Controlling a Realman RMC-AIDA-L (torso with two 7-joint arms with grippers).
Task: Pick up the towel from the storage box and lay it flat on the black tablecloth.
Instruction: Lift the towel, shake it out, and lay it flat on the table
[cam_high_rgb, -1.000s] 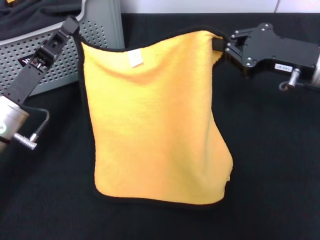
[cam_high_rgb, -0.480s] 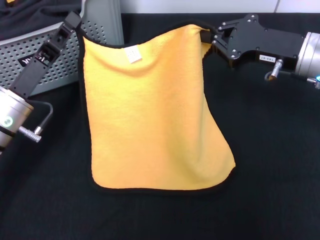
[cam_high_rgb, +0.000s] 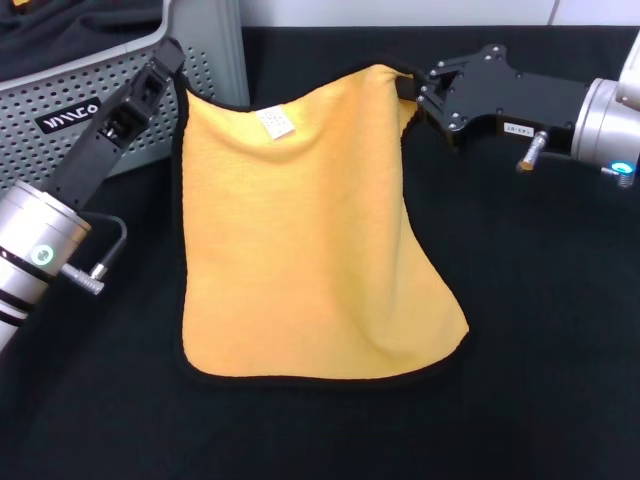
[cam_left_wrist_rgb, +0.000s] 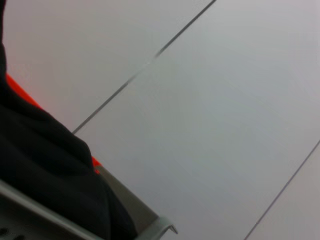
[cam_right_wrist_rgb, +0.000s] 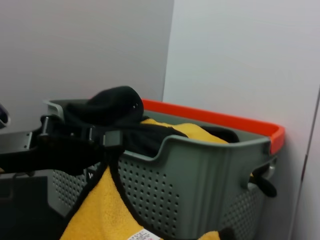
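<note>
Wall (cam_right_wrist_rgb: 85, 45): pale grey panels, plain.
Seams: thin dark lines (cam_left_wrist_rgb: 145, 65) cross the wall.
Corner (cam_right_wrist_rgb: 169, 50): vertical wall joint, lighter panel beside it.
Light: even, soft.

1. Black fabric (cam_high_rgb: 80, 30): crumpled heap, far left corner of head view. R wrist cam shows it (cam_right_wrist_rgb: 112, 107) humped up w/ a rounded top; L wrist cam shows a dark fold (cam_left_wrist_rgb: 40, 170).
2. Yellow cloth (cam_right_wrist_rgb: 200, 131): 2nd piece, lying partly under the black fabric, touching it.
3. Orange rim strip (cam_right_wrist_rgb: 215, 120): bright band behind the yellow cloth, rounded at the corner.
4. Wall (cam_high_rgb: 400, 12): pale, plain panels; thin dark seam (cam_left_wrist_rgb: 150, 55) runs diag. in L wrist cam.
</note>
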